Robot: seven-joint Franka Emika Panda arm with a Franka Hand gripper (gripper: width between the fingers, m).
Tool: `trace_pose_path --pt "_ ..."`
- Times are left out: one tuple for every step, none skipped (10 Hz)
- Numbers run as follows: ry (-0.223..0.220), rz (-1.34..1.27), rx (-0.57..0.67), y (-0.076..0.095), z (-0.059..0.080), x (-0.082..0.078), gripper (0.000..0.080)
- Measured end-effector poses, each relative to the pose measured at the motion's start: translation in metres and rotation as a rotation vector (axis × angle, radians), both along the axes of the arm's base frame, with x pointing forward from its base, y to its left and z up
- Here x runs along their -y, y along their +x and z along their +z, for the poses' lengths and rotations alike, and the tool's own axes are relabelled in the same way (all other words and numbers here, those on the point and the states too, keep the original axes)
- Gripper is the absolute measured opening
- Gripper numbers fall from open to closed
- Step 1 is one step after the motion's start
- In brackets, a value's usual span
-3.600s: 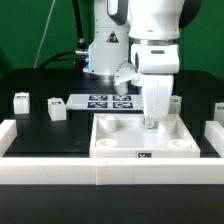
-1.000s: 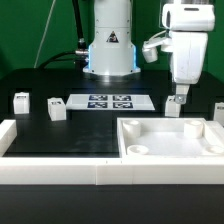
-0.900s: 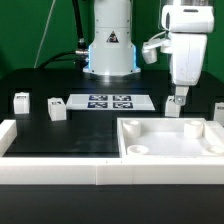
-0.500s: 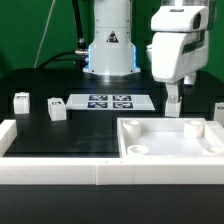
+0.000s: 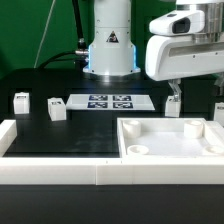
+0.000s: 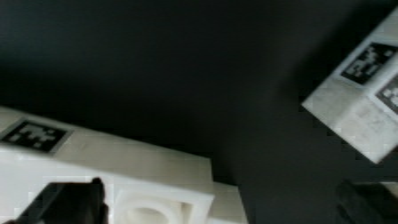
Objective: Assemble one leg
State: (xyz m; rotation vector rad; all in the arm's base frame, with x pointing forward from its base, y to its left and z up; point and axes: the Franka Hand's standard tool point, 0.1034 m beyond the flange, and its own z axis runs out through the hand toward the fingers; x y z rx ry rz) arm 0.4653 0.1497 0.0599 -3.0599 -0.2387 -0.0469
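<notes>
My gripper (image 5: 194,97) hangs over the back right of the table with its fingers spread wide, open and empty. One fingertip (image 5: 172,96) is just above a small white leg (image 5: 172,108) that stands behind the big white tray-like part (image 5: 150,132). Other legs stand at the exterior view's left (image 5: 21,100) (image 5: 57,110) and at the right edge (image 5: 219,112). In the wrist view both dark fingers (image 6: 71,203) show far apart, with a white part with a round hollow (image 6: 157,207) near one of them and a tag (image 6: 32,135) on white plastic beside it.
The marker board (image 5: 110,101) lies at the back middle. A white wall (image 5: 60,170) runs along the front and sides. The robot base (image 5: 110,45) stands behind.
The tray-like part has shifted from the middle to the exterior view's right. Since a second ago the hand has turned about its axis, so its broad side faces the camera.
</notes>
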Motion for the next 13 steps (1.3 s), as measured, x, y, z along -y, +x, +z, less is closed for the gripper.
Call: trace_pose_path --pt "0.01 -0.093 -0.009 0.0 -0.001 -0.009 0.0649" --pt "0.021 -0.209 -0.021 0.001 -0.002 -0.015 0.0649" --pt "0.026 -0.289 -0.029 0.0 -0.002 -0.02 0.0649" --pt "0.028 -0.304 -0.032 0.0 -0.002 -0.02 0.0649" --pt "0.041 -0.433 -0.048 -0.001 -0.002 -0.022 0.0649" --pt "0.05 -0.515 -0.06 -0.002 -0.003 -0.024 0.0649" --pt "0.059 -0.609 -0.074 -0.003 -0.003 -0.026 0.0649" --pt "0.063 -0.654 -0.083 -0.004 -0.003 -0.028 0.0649" --pt "0.059 -0.645 -0.094 -0.007 -0.003 -0.033 0.0649" --pt "0.063 -0.631 -0.088 -0.007 -0.003 -0.038 0.0649" --pt "0.058 -0.618 -0.098 -0.008 -0.003 -0.035 0.0649" --pt "0.049 -0.598 -0.167 -0.009 -0.004 -0.027 0.0649" --pt "0.048 -0.583 -0.235 -0.008 -0.004 -0.024 0.0649"
